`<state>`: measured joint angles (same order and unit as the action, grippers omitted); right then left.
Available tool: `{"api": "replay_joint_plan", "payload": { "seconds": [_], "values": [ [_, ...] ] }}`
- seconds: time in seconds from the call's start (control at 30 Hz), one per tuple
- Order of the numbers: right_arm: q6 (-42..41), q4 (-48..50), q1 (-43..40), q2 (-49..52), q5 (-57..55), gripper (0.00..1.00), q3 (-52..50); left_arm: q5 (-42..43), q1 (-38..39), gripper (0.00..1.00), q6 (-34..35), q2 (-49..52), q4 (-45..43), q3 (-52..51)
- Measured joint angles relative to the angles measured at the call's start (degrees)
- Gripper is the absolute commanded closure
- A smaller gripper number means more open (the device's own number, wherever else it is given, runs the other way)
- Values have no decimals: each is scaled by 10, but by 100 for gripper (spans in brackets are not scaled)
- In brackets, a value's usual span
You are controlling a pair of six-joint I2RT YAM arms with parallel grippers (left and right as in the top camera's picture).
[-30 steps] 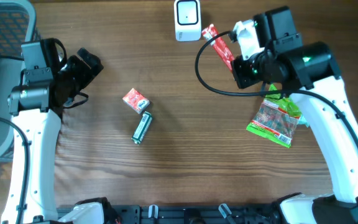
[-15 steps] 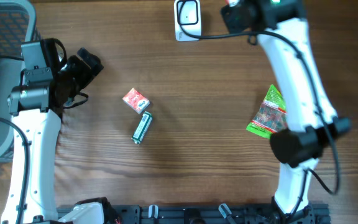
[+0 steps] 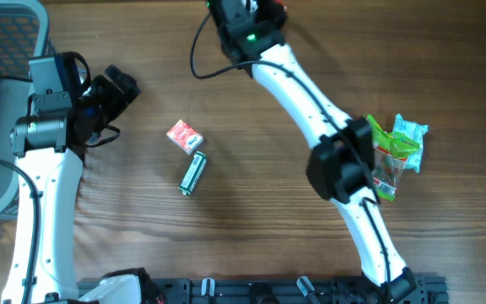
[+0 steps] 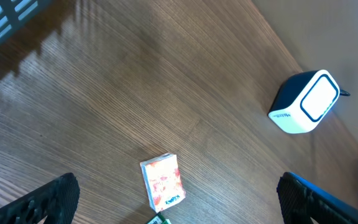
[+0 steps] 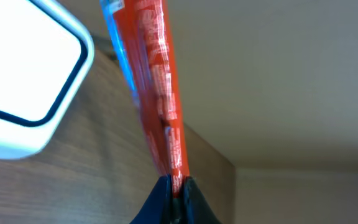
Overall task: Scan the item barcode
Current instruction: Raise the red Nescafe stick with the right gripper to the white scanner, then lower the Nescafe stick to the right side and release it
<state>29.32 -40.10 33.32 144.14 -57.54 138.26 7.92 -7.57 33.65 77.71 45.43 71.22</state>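
**Packet up at the scanner, barcode not yet squared to it**

Over on the left, the left claw (image 3: 125,91) hangs idle with its fingers spread wide and nothing between them. The basket (image 3: 7,25) sits behind it. A little way out in front of its tips, a small red box (image 3: 184,135) lies flat on the table (image 3: 251,236), with a green tube (image 3: 193,173) just past the box. Neither is being touched.

The work is with the other arm, which is stretched to the far edge of the table. The right claw (image 5: 174,186) is pressed together on the bottom end of a long red packet (image 5: 157,93), so the packet stands straight out beyond its tips. The white scanner (image 5: 23,93) sits just to the left of the packet, close by it. Whether the two touch, I cannot tell.

To my eye this is the presenting step: the item is lifted and brought to the reader, but I can see no barcode on the side that shows. The next move likely calls for a slow roll of the wrist to turn the printed face toward the scanner window, keeping the pinch firm, since the thin packet is held only at its end and could swing or slip.

Behind the right claw, well apart from it, green snack bags (image 3: 395,148) lie by the arm's elbow.
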Motion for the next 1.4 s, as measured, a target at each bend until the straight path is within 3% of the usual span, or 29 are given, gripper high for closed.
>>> {"api": "replay_joint_plan", "payload": {
  "seconds": [0.23, 0.57, 0.87, 1.0, 1.13, 1.3, 1.4],
  "values": [
    [45, 42, 0, 80, -83, 96, -2, 0, 0, 0, 0, 0, 0, 0],
    [111, -82, 11, 80, -19, 96, -14, 0, 0, 0, 0, 0, 0, 0],
    [153, -101, 11, 80, 20, 96, -14, 0, 0, 0, 0, 0, 0, 0],
    [95, -156, 10, 49, 79, 96, -22, 0, 0, 0, 0, 0, 0, 0],
    [9, -269, 10, -64, 176, 95, -22, 0, 0, 0, 0, 0, -1, 0],
    [-148, -427, 2, -281, 310, 96, -20, 0, 0, 0, 0, 0, 0, 0],
    [-233, -514, -28, -342, 357, 96, -16, 0, 0, 0, 0, 0, 0, 0]
  ]
}}
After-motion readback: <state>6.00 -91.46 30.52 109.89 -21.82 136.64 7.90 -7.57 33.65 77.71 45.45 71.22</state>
